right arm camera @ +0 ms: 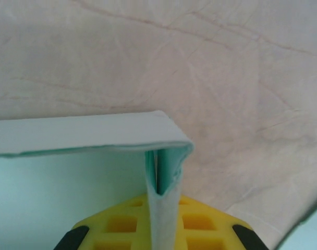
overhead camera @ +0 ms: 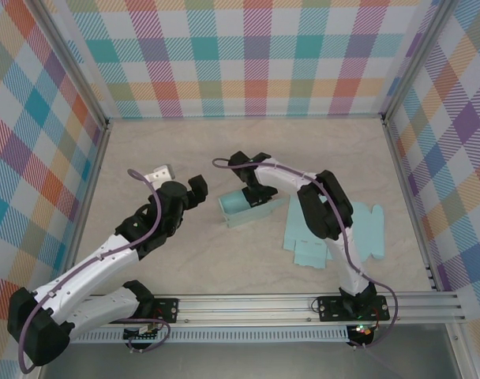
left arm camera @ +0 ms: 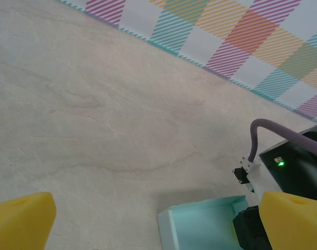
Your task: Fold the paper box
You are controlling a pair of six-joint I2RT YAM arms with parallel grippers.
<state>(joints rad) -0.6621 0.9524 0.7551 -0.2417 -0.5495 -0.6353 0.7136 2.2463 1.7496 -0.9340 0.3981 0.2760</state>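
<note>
Pale teal paper box (overhead camera: 238, 212), partly folded, open-top, mid-table, sitting skewed. Thin card, whitish cut edges. At least three walls up, meeting at corners. Corner flap (right arm camera: 166, 172) doubled over at the wall end, standing upright. Flat box blanks (overhead camera: 358, 229), same teal, unfolded, overlapping, lying just right of box; contact unclear.

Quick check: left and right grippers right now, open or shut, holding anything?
Left gripper: open, holding nothing.
Right gripper: shut on a wall of the paper box.
</note>
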